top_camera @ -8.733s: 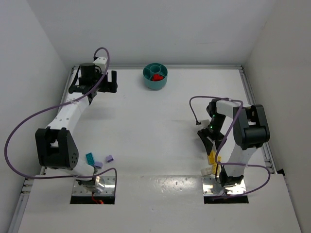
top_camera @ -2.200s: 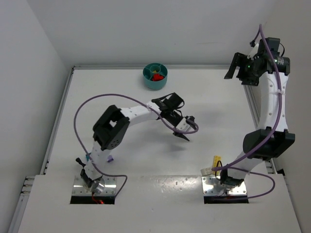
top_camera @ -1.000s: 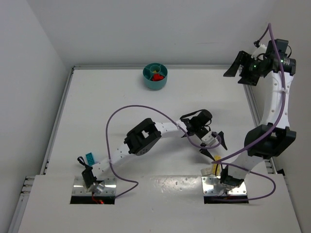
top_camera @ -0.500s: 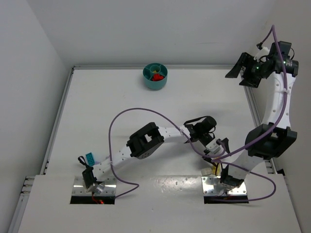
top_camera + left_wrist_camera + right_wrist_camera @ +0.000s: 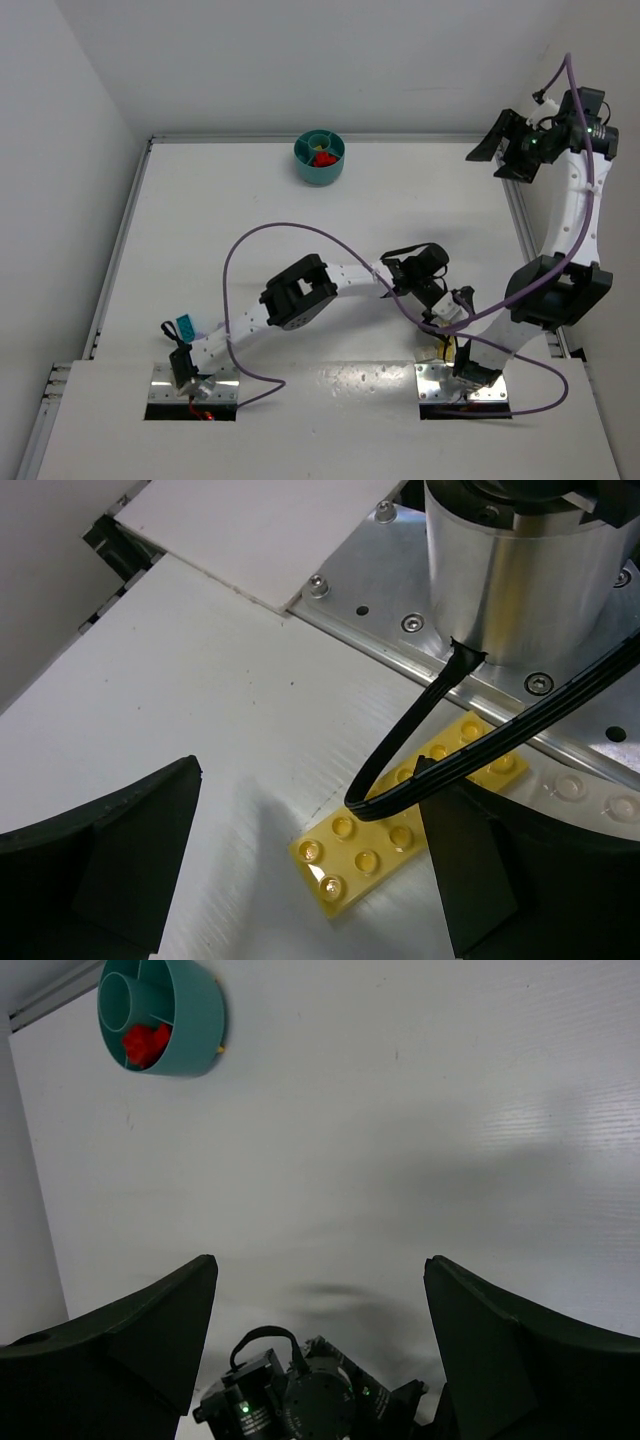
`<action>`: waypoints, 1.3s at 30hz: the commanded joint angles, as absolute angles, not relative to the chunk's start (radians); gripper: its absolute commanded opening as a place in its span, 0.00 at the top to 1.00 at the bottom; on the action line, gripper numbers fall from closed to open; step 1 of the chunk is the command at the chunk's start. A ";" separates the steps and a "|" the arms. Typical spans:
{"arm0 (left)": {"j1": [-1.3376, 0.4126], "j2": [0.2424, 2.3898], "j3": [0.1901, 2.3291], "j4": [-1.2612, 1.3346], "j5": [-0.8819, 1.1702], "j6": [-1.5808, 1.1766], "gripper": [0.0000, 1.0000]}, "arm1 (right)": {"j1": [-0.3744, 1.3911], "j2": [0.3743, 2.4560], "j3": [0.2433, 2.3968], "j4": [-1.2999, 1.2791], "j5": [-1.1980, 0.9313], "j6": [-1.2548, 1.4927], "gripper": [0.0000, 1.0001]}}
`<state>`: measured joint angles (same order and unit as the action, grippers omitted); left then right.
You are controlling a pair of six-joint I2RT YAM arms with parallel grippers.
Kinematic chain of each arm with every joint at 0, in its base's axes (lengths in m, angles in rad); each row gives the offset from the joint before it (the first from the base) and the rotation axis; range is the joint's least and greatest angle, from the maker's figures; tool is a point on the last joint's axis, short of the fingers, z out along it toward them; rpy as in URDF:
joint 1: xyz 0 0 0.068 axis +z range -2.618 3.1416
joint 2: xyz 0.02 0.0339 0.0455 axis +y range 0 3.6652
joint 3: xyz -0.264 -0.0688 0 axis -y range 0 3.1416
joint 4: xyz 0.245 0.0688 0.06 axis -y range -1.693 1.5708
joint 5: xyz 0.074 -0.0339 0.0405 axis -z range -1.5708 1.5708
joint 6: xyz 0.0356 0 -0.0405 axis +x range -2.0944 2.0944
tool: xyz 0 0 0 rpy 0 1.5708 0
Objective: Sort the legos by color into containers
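A flat yellow lego [image 5: 352, 864] lies on the table beside the right arm's base; it shows as a yellow speck [image 5: 446, 349] from above. My left gripper [image 5: 310, 800] hangs low over it, open, with one finger on each side and nothing held. A black cable [image 5: 400, 765] loops across the far half of the lego. A teal lego [image 5: 186, 326] sits near the left arm's base. The teal bowl [image 5: 305, 150] stands at the back, and red legos [image 5: 322, 158] lie in one compartment. My right gripper [image 5: 497, 150] is raised high at the right wall, open and empty.
The right arm's metal base cylinder [image 5: 520, 570] and its bolted mount plate [image 5: 400, 610] stand right behind the yellow lego. The left arm's purple cable [image 5: 270, 228] arcs over the table's middle. In the right wrist view the bowl [image 5: 205, 1020] and its red legos [image 5: 145, 1045] lie far below.
My left arm has stretched further right and down to the right arm's base, and its jaws have narrowed a little. The right gripper has risen high and moved toward the back.
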<state>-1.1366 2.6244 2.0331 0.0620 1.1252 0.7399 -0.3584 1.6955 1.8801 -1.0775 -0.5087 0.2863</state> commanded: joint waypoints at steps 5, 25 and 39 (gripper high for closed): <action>-1.092 2.510 1.942 -0.130 0.997 0.835 0.06 | -0.365 1.654 1.879 -1.051 -0.548 0.291 0.15; -0.779 2.194 1.609 -0.351 0.885 0.782 0.06 | -0.365 1.605 1.825 -1.023 -0.617 0.324 0.15; -0.779 1.738 1.274 -0.164 0.562 0.117 0.14 | -0.365 1.605 1.845 -1.032 -0.644 0.324 0.15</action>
